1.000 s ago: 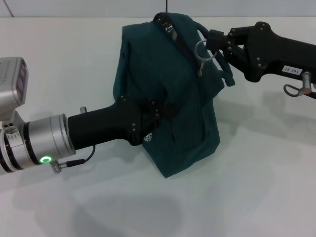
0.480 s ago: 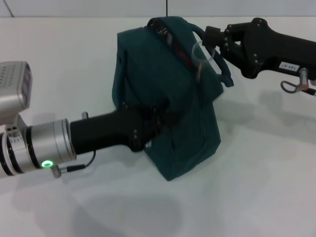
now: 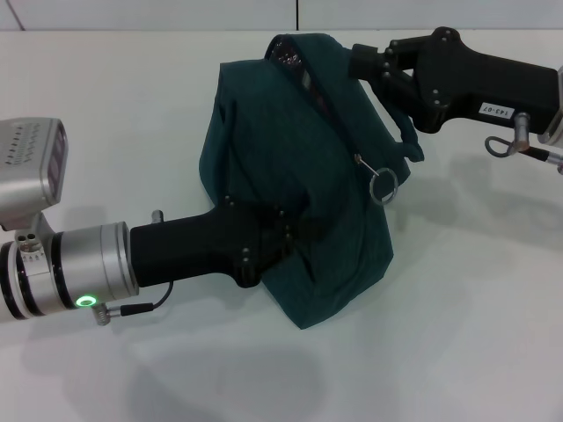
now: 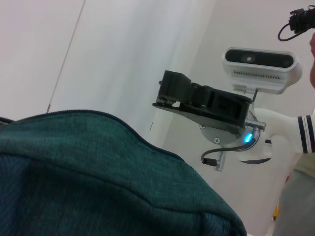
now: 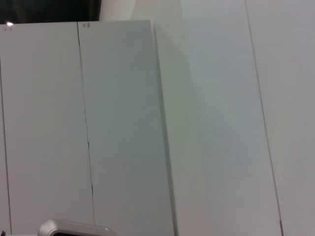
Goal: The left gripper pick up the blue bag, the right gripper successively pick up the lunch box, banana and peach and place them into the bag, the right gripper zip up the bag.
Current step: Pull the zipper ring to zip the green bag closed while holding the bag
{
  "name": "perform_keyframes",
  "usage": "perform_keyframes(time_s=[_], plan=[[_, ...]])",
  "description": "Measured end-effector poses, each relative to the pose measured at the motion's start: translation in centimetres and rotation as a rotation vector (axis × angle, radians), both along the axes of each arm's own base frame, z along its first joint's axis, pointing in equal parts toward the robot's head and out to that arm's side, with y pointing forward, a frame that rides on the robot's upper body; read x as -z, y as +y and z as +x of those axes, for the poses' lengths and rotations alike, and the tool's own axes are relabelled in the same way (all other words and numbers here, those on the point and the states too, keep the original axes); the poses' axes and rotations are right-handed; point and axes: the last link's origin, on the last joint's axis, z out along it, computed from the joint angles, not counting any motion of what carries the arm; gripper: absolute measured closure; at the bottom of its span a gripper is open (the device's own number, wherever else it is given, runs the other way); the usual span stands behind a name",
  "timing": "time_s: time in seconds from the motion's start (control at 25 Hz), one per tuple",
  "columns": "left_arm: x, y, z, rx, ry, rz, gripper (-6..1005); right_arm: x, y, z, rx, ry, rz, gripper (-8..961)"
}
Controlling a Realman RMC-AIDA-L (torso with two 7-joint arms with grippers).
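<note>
The blue bag (image 3: 264, 132) stands bunched on the white table in the head view, dark teal, with its zipper line running down from the top. Its ring pull (image 3: 383, 185) hangs free against the bag's right side. My left gripper (image 3: 286, 220) is shut on a fold of fabric low on the bag's front. My right gripper (image 3: 359, 63) is shut at the bag's top right corner, beside a handle loop (image 3: 406, 141), with nothing in it. The left wrist view shows the bag's fabric (image 4: 98, 172) and, beyond it, the right gripper (image 4: 170, 96). Lunch box, banana and peach are out of view.
White table (image 3: 475, 308) lies all around the bag. A cable loop (image 3: 501, 147) hangs under the right arm. The right wrist view shows only pale wall panels (image 5: 123, 123).
The right gripper let go of the ring pull, which dropped to hang down the bag's right side. The right arm moved a little and the bag shifted slightly.
</note>
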Motion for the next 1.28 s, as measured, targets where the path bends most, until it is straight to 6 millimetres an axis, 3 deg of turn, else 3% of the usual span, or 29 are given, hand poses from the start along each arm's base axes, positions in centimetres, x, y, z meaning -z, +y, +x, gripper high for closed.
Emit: perform_keyframes(time_s=[0.24, 0.52, 0.96, 1.28], plan=[[-0.1, 0.2, -0.1, -0.011, -0.001, 0.013, 955, -0.6, 0.0, 0.6, 0.012, 0.007, 0.02, 927], [-0.2, 0.4, -0.1, -0.018, -0.003, 0.02, 955, -1.1, -2.0, 3.8, 0.038, -0.017, 0.054, 900], [-0.4, 0.8, 0.2, -0.024, -0.011, 0.022, 954, 0.0, -3.5, 5.3, 0.038, -0.079, 0.002, 686], [-0.5, 0.9, 0.2, -0.02, -0.01, 0.025, 954, 0.9, -3.5, 5.5, 0.046, -0.121, -0.018, 346]])
